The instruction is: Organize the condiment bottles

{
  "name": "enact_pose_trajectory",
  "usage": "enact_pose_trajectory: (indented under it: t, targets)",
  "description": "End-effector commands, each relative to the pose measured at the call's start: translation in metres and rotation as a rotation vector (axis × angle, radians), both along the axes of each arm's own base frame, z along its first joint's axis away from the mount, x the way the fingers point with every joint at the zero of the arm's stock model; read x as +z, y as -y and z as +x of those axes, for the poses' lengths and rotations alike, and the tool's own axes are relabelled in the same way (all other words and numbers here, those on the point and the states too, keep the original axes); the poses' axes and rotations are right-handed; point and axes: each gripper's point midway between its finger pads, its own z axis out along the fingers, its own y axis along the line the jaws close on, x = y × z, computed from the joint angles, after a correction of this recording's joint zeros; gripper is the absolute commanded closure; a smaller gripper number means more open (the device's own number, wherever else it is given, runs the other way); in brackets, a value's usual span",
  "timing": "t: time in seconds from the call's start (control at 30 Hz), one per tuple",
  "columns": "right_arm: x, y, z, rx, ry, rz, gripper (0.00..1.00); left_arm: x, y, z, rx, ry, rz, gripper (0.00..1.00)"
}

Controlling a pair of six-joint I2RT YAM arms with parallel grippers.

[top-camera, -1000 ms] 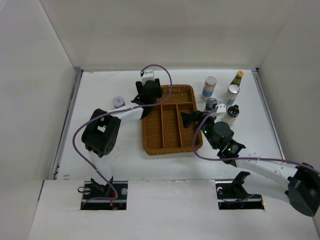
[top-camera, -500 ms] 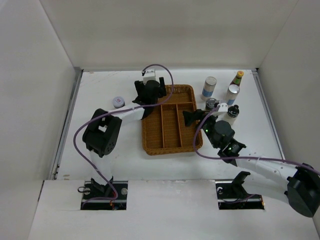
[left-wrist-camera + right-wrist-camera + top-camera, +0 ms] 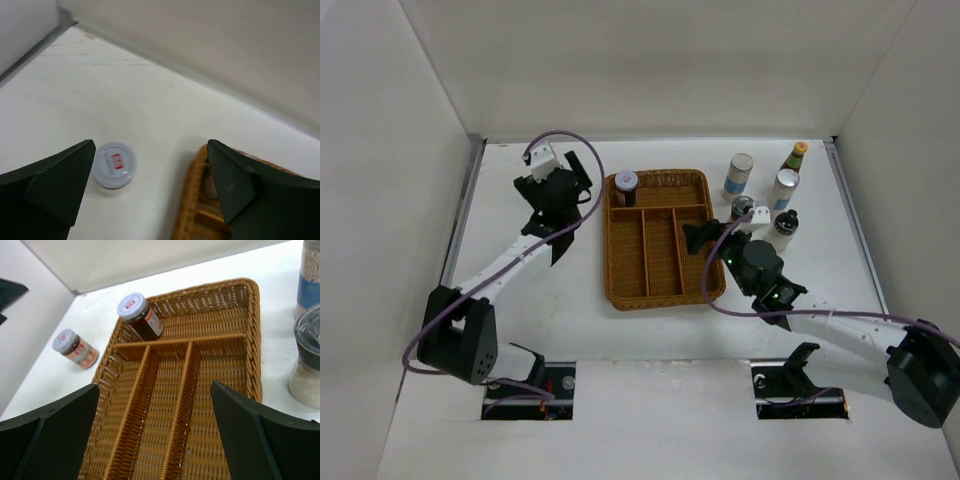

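Swung left from the wicker tray (image 3: 650, 301), where a brown jar (image 3: 626, 186) now stands in the back compartment, the left end effector (image 3: 150, 150), wide open like the right end effector (image 3: 155, 390), should centre over the white-lidded jar (image 3: 115, 164) on the surface (image 3: 150, 100) before descending.
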Motion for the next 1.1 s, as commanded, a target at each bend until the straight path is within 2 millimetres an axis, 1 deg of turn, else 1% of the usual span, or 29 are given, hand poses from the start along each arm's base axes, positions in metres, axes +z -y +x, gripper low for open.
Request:
enact_pose_trajectory:
  t: [0.0, 0.1, 0.17, 0.27, 0.33, 0.37, 0.43, 0.53, 0.57, 0.6, 0.73, 0.77, 0.83, 0.9, 0.93, 1.0, 1.03, 1.07]
  targets:
    - [0.011, -0.007, 0.003, 0.018, 0.023, 0.04, 0.0, -0.06, -0.038, -0.004, 0.106, -0.193, 0.063, 0.03]
    - [0.009, -0.009, 0.003, 0.024, 0.019, 0.034, 0.0, -0.085, -0.042, 0.006, 0.082, -0.249, 0.052, 0.03]
    - [0.007, -0.01, 0.004, 0.027, 0.014, 0.03, 0.0, -0.096, -0.043, 0.012, 0.075, -0.272, 0.043, 0.03]
    - [0.005, -0.012, 0.005, 0.029, 0.009, 0.024, 0.0, -0.112, -0.051, 0.019, 0.093, -0.302, 0.038, 0.05]
    - [0.003, -0.012, 0.006, 0.029, 0.004, 0.02, 0.0, -0.125, -0.059, 0.026, 0.11, -0.324, 0.039, 0.08]
    - [0.002, -0.012, 0.006, 0.029, 0.003, 0.019, 0.0, -0.13, -0.059, 0.028, 0.1, -0.33, 0.029, 0.11]
    - [0.002, -0.012, 0.006, 0.029, 0.002, 0.019, 0.0, -0.133, -0.056, 0.033, 0.082, -0.313, 0.002, 0.19]
    - [0.001, -0.013, 0.007, 0.029, -0.001, 0.017, 0.0, -0.127, -0.05, 0.035, 0.065, -0.279, -0.003, 0.38]
    - [0.001, -0.014, 0.007, 0.029, -0.002, 0.016, 0.0, -0.125, -0.048, 0.035, 0.061, -0.271, -0.004, 0.41]
    - [0.001, -0.013, 0.007, 0.029, -0.001, 0.015, 0.0, -0.124, -0.047, 0.035, 0.055, -0.269, -0.004, 0.41]
    - [0.002, -0.013, 0.007, 0.029, 0.002, 0.018, 0.0, -0.135, -0.043, 0.031, 0.051, -0.295, -0.009, 0.17]
    - [0.003, -0.013, 0.007, 0.029, 0.003, 0.019, 0.0, -0.137, -0.042, 0.029, 0.048, -0.296, -0.013, 0.12]
    - [0.002, -0.014, 0.007, 0.03, 0.001, 0.015, 0.0, -0.137, -0.038, 0.028, 0.035, -0.289, -0.026, 0.08]
    - [0.001, -0.016, 0.007, 0.036, -0.001, 0.013, 0.0, -0.139, -0.035, 0.03, 0.016, -0.29, -0.031, 0.08]
    - [0.001, -0.016, 0.007, 0.039, -0.002, 0.012, 0.0, -0.142, -0.034, 0.032, 0.006, -0.297, -0.034, 0.09]
    - [0.001, -0.017, 0.007, 0.042, -0.002, 0.012, 0.0, -0.149, -0.032, 0.036, -0.004, -0.313, -0.041, 0.19]
    - [0.001, -0.017, 0.007, 0.042, -0.001, 0.013, 0.0, -0.152, -0.032, 0.037, -0.003, -0.318, -0.04, 0.25]
    - [0.001, -0.017, 0.006, 0.042, -0.001, 0.013, 0.0, -0.152, -0.033, 0.038, 0.001, -0.317, -0.038, 0.35]
